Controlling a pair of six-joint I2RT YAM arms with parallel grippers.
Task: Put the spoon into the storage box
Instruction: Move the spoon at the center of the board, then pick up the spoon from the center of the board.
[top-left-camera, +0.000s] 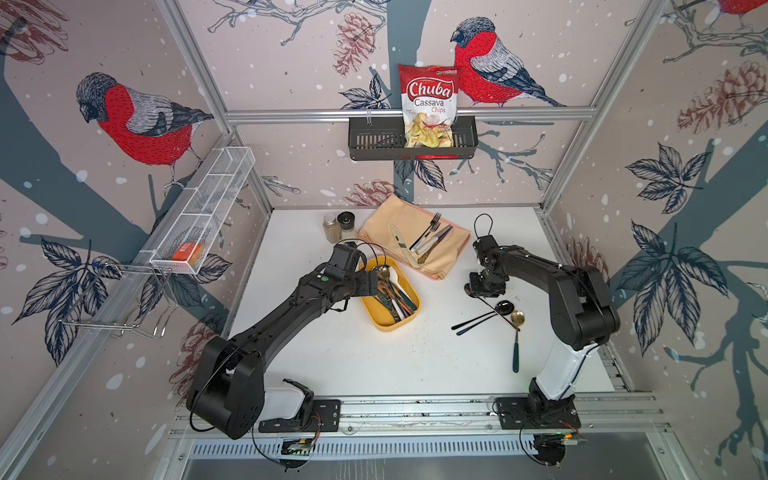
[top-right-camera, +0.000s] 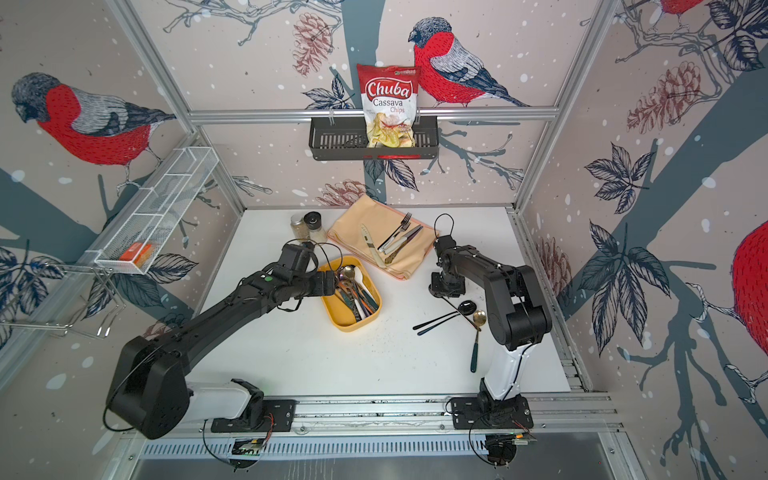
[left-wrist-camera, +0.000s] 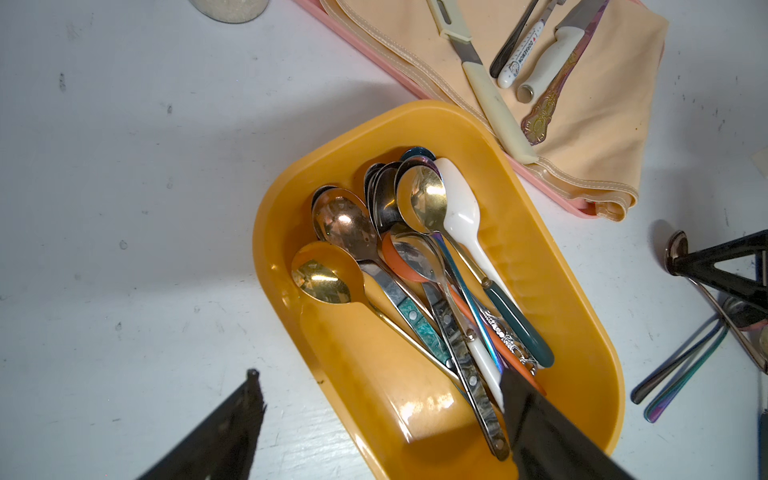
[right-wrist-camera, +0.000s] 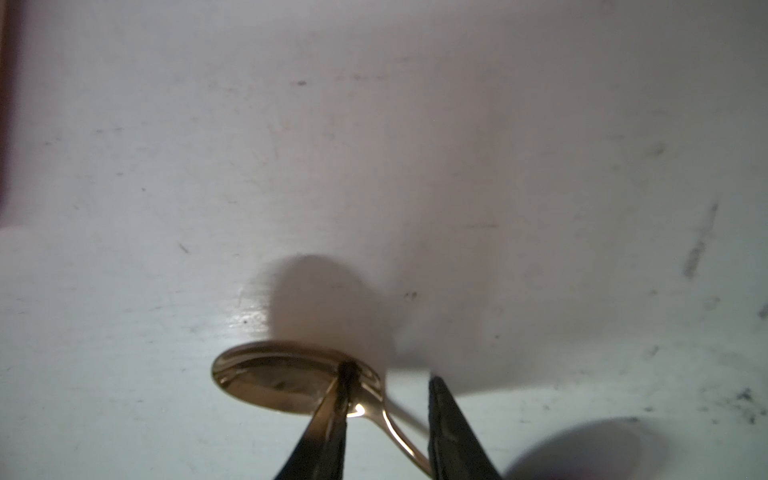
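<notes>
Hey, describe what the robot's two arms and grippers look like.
Both arms are matte black with blocky joints and a white section near the base. The left arm carries a green dot; a thin black cable loops off the right arm. Left gripper and right gripper have black tapering fingers.

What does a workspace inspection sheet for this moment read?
Surface: white tabletop, scuffed and speckled.
Job's things: shallow yellow plastic storage box holds many spoons; thin rose-gold metal spoon, black spoon and green-handled gold spoon are outside it.
Clutter: folded peach cloth carrying cutlery; two glass shaker jars.
Grippers: left gripper open above the box; right gripper, fingers apart astride the rose-gold spoon's neck.
Cables: black cable loop at right wrist, snagging nothing.
Surroundings: bird-print walls; red chips bag in black slotted basket; white wire-mesh basket.
</notes>
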